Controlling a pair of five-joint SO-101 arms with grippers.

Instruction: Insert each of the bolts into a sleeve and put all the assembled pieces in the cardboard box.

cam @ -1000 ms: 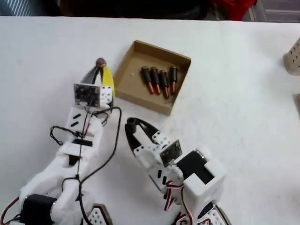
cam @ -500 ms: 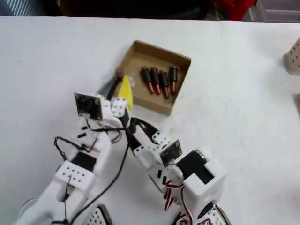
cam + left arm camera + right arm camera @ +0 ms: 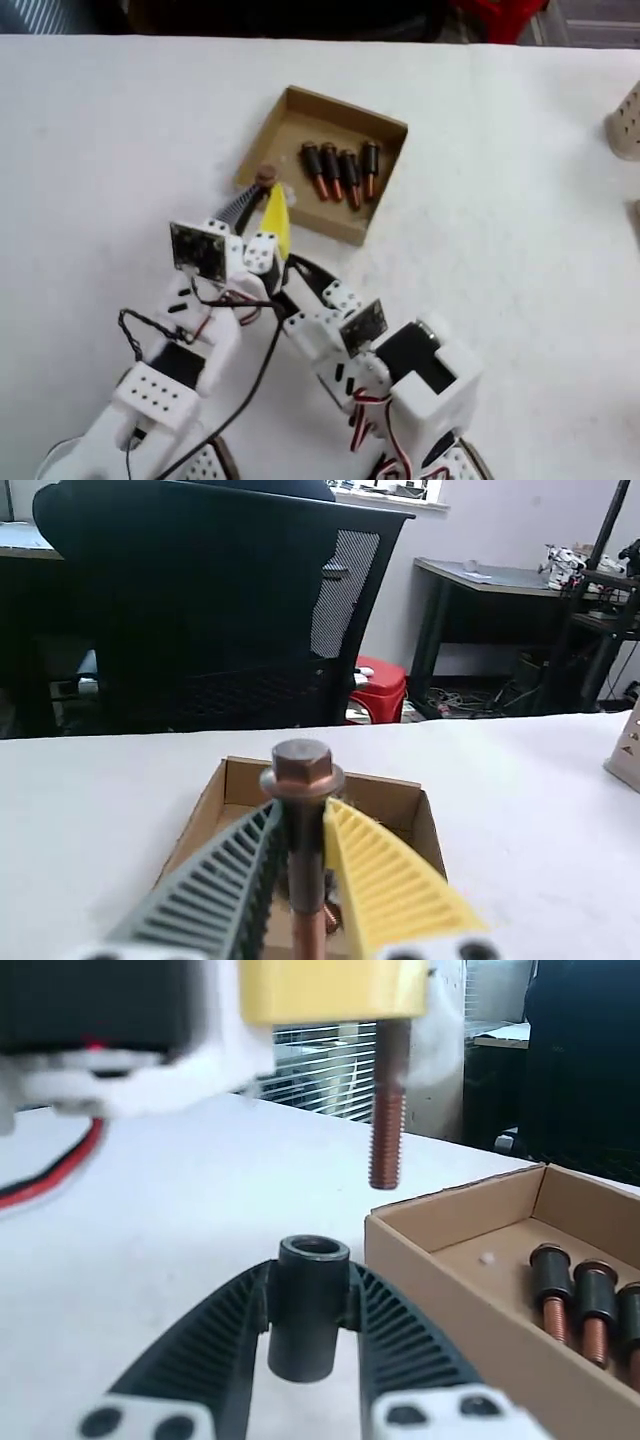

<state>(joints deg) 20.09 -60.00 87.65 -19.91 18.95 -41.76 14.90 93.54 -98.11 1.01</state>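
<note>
Holding bolt point(image 3: 386, 1130) upright (left gripper point(image 3: 300, 815)), beside sleeve point(image 3: 310, 1315) in right gripper point(image 3: 310, 1272)

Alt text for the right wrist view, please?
The right gripper holds a black sleeve upright, open end up. A copper bolt hangs thread-down above it, not yet inserted; the cardboard box with assembled pieces sits beside.

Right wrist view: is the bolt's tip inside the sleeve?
No, the bolt hangs above the sleeve, with a clear gap between them.
</note>
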